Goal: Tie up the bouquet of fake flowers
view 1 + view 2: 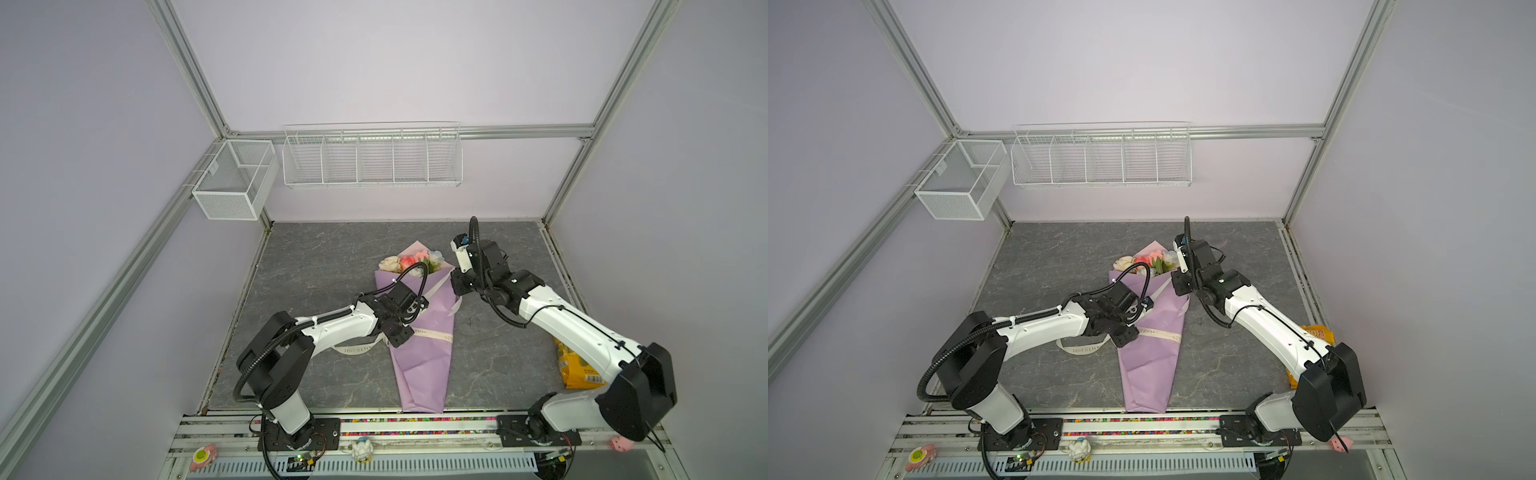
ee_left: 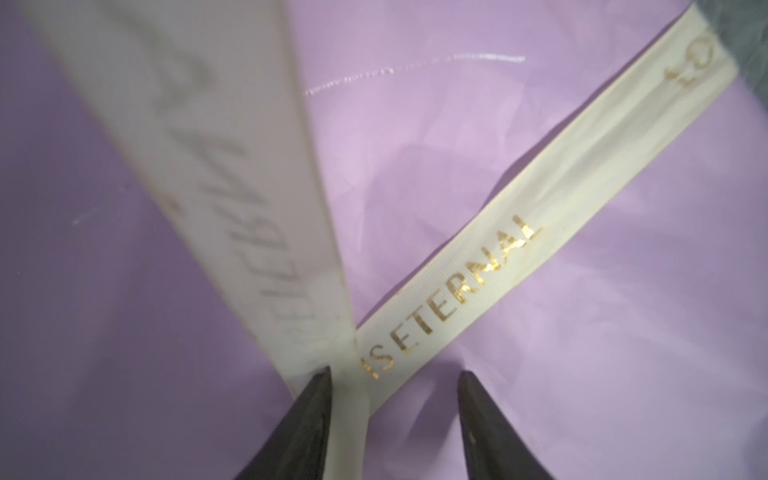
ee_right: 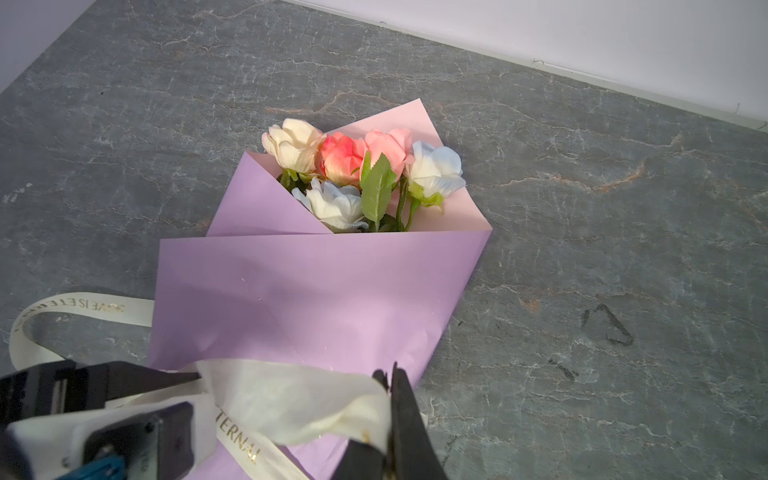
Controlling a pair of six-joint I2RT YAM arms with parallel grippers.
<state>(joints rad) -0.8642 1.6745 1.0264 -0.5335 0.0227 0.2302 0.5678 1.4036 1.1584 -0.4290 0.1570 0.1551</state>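
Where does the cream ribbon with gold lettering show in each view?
Top view: cream ribbon with gold lettering crosses the lilac paper wrap's middle.
Top view: same band, same place.
Left wrist: two strands crossing on lilac.
Right wrist: bunched across the wrap.
Landmark: the wrap.

**Bouquet and Ribbon Layout**

In a top view, the bouquet of fake flowers (image 1: 1148,365) lies on the grey table (image 1: 1050,266). Its blooms point toward the back wall. A cream ribbon (image 1: 1163,335) crosses the lilac wrap and loops onto the table on the left arm's side. The left gripper (image 1: 1127,334) stands over this crossing. The right gripper (image 1: 1179,286) sits at the wrap's upper edge. The right arm partly hides a yellow packet (image 1: 1318,334).
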